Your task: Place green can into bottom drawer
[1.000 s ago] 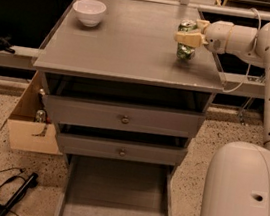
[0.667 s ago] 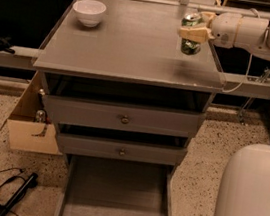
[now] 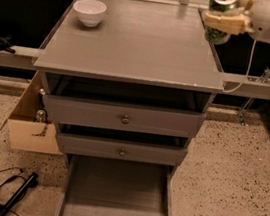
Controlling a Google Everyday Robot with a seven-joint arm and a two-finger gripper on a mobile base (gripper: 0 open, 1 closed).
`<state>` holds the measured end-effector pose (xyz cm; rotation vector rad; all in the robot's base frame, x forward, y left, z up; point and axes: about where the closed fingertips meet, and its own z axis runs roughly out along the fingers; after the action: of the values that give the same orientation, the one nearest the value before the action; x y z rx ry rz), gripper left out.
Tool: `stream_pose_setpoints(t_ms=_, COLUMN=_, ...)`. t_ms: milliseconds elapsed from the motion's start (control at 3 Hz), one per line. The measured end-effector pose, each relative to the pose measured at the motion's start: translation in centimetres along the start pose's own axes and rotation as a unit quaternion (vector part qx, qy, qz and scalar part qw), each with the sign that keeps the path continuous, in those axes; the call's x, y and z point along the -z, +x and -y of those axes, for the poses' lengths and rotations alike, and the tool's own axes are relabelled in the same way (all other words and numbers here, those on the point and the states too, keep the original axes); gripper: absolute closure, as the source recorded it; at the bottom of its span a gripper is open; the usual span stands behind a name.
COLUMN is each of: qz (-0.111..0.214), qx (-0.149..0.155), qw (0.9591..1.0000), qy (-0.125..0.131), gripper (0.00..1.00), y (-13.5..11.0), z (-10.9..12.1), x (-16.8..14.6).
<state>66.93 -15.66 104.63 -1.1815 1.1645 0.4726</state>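
Note:
The green can [image 3: 221,16], mottled green and white with a silver top and pull tab, is held upright in my gripper [image 3: 224,21] at the top right. It hangs above the cabinet top's [image 3: 134,44] far right edge, clear of the surface. The gripper's cream fingers [image 3: 227,23] are shut around the can's middle. The white arm runs off to the right. The bottom drawer [image 3: 116,198] is pulled open at the bottom centre, a wide shallow grey tray with nothing in it.
A white bowl [image 3: 89,11] stands at the cabinet top's far left. Two upper grey drawers with brass knobs [image 3: 125,119] are slightly open. An open cardboard box [image 3: 29,124] sits on the floor to the left, with cables and a black bar [image 3: 6,194] beside it.
My gripper has lifted the green can off the cabinet top and carried it up and to the right. The view has not moved.

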Motion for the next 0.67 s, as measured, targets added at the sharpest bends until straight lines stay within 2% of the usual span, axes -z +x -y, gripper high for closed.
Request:
stream_pose_setpoints(t_ms=333, qz=0.009, qx=-0.012, qw=0.9999, qy=-0.005, gripper=1.00, y=0.1, z=-5.0, x=4.2)
stream_pose_setpoints(t_ms=667, qz=0.028, qx=-0.050, qw=0.9978, qy=-0.032, gripper=1.00, y=4.9, z=-11.5, x=7.5)
